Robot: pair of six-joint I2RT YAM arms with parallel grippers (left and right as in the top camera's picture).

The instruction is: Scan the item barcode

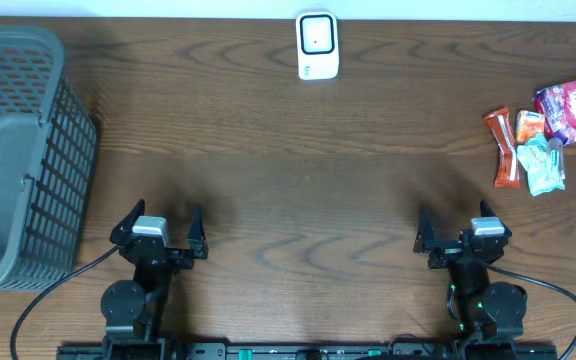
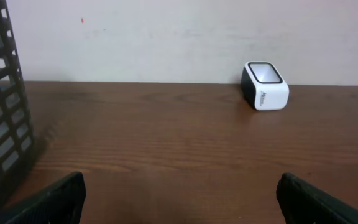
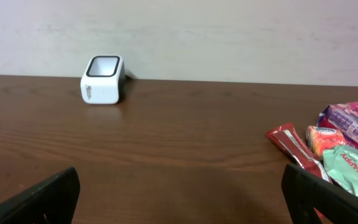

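- Across the whole overhead view we see a dark wood-grain table [image 1: 288, 150], which carries everything else.
- At the table's left edge we find a grey basket [image 1: 68, 170] with slotted walls. It reaches from the far left corner most of the way toward the near edge.
- Along the near edge, left of the middle, we see the left gripper [image 1: 163, 218], its jaws spread wide with only bare wood between them. Its dark fingers [image 2: 55, 199] show at the bottom corners of its wrist view.
- Along the same edge, right of the middle, the right gripper [image 1: 455, 215] likewise has its jaws wide apart and grips nothing.
- Toward the far right corner we see the snack packets [image 1: 543, 140] bunched together, just beyond the right gripper's fingertips. A pink-purple packet [image 1: 573, 110] lies farthest back and a mint-green packet [image 1: 543, 165] nearest us. A red bar [image 1: 504, 148] lies on the cluster's left side, with a small orange packet [image 1: 529, 125] just beside it.
- At the far edge, about midway along, we see the white scanner [image 1: 317, 45], its dark-framed window facing up, well apart from the packets.
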